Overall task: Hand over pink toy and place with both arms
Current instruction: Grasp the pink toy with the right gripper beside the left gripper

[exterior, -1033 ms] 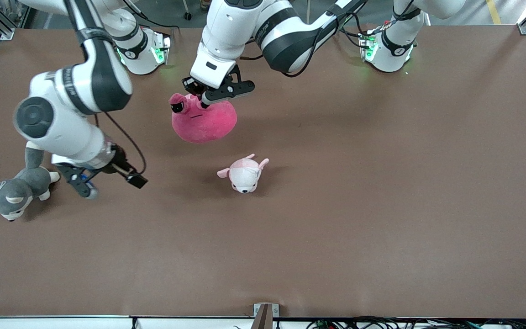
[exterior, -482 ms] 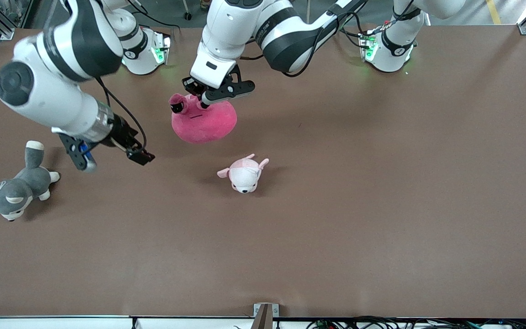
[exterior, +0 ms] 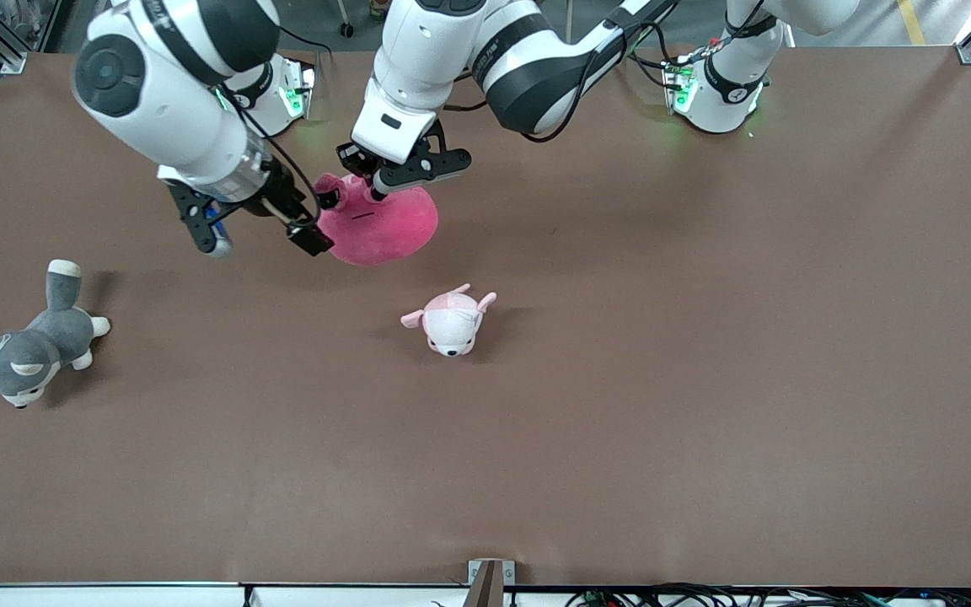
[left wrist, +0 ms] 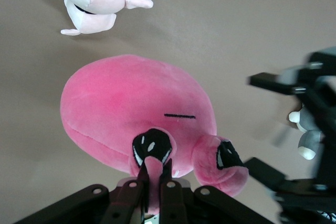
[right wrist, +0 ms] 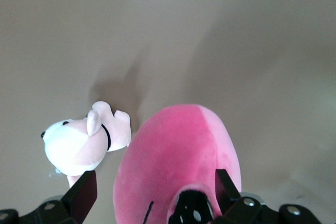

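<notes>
Pink toy [exterior: 380,226] hangs over the table's [exterior: 620,421] robot-base side, toward the right arm's end, clamped by an eye stalk in my left gripper [exterior: 374,180], fingers pinched together on it. Going near to far, I see wide bare brown surface by the front edge, then the husky [exterior: 26,350] close to the right arm's end, the puppy [exterior: 452,320] mid-table, then the toy. Open room lies toward the left arm's end. Since a second ago my right gripper [exterior: 254,232] has swung up from beside the husky and now sits beside the toy, fingers apart. The toy is a round hot-pink blob with black droopy eyes and a thin black mouth line.
</notes>
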`<state>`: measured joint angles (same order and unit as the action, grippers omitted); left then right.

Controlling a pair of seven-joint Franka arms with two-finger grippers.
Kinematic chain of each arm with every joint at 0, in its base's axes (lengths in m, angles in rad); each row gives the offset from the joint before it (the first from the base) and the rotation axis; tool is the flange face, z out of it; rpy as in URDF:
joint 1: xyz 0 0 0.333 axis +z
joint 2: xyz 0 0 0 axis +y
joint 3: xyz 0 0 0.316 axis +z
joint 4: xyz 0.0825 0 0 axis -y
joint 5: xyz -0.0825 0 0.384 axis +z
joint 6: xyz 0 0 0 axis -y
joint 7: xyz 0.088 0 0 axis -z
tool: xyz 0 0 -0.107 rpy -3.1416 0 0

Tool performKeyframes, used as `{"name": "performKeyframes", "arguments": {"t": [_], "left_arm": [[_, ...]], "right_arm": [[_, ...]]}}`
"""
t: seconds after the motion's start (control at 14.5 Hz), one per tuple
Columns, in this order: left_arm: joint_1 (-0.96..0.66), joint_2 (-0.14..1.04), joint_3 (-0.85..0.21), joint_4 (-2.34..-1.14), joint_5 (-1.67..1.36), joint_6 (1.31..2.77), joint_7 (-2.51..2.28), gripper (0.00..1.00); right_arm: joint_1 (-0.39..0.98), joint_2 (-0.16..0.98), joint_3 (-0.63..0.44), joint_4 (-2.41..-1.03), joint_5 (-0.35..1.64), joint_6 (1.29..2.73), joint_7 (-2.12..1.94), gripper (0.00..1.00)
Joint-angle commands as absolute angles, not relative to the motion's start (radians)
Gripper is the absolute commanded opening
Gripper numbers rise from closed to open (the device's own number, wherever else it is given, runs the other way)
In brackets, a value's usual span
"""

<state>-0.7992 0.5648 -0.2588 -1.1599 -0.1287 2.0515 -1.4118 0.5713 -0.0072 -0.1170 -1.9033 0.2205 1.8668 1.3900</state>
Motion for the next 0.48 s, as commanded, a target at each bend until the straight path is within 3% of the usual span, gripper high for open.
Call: {"name": "performKeyframes", "arguments": {"t": [0.0, 0.41], "left_arm": [[-0.805, 0.557, -0.252, -1.147, -0.127, 2.037, -1.42, 0.0], [-0.804, 0.555, -0.253, -1.147, -0.127, 2.037, -1.422, 0.0]], "right_arm": [[0.594, -0.046, -0.123, -1.963, 0.236, 1.893, 1.413, 0.97], [0.615, -0.092, -0.121, -1.997, 0.236, 1.875, 1.424, 0.95]]}}
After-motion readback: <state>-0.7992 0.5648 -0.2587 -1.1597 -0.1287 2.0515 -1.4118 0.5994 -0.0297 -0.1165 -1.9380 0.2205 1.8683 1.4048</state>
